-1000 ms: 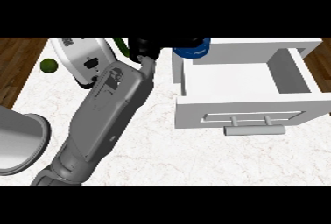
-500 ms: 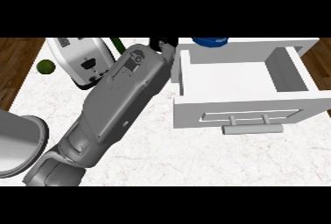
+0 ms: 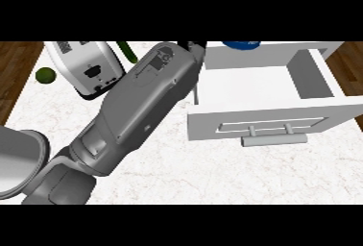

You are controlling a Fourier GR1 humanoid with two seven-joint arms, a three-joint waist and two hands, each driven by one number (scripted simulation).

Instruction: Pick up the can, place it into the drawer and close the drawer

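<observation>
Head view shows the left forearm (image 3: 142, 105) stretched from the counter's (image 3: 212, 178) near left corner to its far edge. Only a dark sliver of the left robot hand (image 3: 191, 45) shows there, so whether it is open or closed on anything cannot be told. The blue can (image 3: 242, 44) is at the far edge, just beside that hand, by the back wall of the open drawer (image 3: 269, 115); whether it is over the compartment or behind it is unclear. Let go too far back, the can could land behind the drawer or clip its back wall and tip. The forearm runs close along the drawer's left wall and could knock it. The drawer's floor is bare and roomy. The counter before the handle (image 3: 273, 129) is open for a closing push, while the toaster (image 3: 86, 67) and lime (image 3: 44, 75) crowd the far left corner.
</observation>
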